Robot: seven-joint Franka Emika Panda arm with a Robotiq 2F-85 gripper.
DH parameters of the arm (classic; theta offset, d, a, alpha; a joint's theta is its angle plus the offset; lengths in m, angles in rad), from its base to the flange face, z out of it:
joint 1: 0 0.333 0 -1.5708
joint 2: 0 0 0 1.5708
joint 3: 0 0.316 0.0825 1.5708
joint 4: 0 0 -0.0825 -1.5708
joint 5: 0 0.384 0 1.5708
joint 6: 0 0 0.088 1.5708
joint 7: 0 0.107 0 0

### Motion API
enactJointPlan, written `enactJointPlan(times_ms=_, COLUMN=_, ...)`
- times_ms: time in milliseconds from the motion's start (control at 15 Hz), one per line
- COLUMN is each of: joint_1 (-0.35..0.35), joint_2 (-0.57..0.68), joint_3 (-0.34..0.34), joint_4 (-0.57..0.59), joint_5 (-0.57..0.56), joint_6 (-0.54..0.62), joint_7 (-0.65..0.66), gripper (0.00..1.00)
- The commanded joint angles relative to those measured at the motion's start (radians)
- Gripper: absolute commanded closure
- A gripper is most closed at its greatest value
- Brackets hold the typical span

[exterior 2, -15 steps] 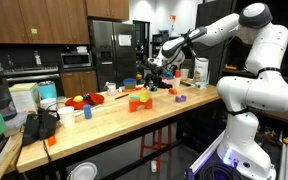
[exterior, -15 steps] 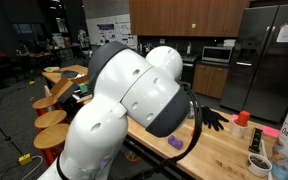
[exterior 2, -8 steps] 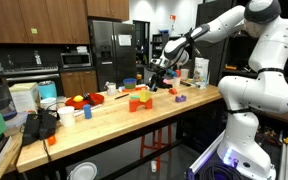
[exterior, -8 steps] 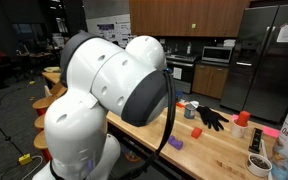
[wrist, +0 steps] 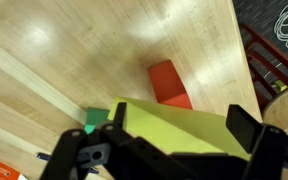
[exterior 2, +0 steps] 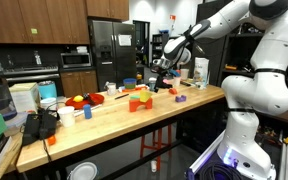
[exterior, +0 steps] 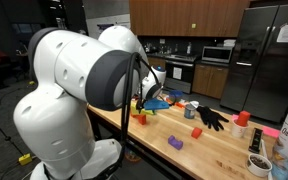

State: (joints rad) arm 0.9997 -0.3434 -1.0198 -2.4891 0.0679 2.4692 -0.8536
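Observation:
In the wrist view my gripper (wrist: pixel 180 126) is open, its black fingers (wrist: pixel 246 131) wide apart over a long yellow-green block (wrist: pixel 174 128) on the wooden table (wrist: pixel 74 50). The block spans the gap between the fingers; whether they touch it I cannot tell. A red-orange block (wrist: pixel 169 84) lies just beyond it and a small green block (wrist: pixel 94 119) sits to its left. In an exterior view the gripper (exterior 2: pixel 159 68) hangs over the far end of the table, pointing down at a cluster of blocks. The white arm (exterior: pixel 84 80) fills the left of an exterior view.
On the table are an orange block (exterior 2: pixel 137 103), a purple block (exterior 2: pixel 180 97), a blue cup (exterior 2: pixel 86 111) and a black glove (exterior: pixel 212 118). A purple block (exterior: pixel 175 143), a red block (exterior: pixel 197 132) and a red cup (exterior: pixel 241 118) are also there. Stools (exterior: pixel 50 118) stand beside the table.
The arm's big white links have swung left in an exterior view, uncovering the table and its blocks. The gripper stays open over the far end of the table.

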Motion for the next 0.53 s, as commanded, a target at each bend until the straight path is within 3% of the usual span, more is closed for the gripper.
enactJointPlan(times_ms=0, joint_1=-0.211, joint_2=0.042, joint_3=0.222, joint_4=-0.03, joint_5=0.038, joint_6=-0.007, joint_7=0.116, gripper=0.0)
enactJointPlan(times_ms=467, joint_1=-0.648, joint_2=0.014, joint_3=0.695, joint_4=-0.072, joint_5=0.046, joint_6=-0.111, joint_7=0.311, gripper=0.0)
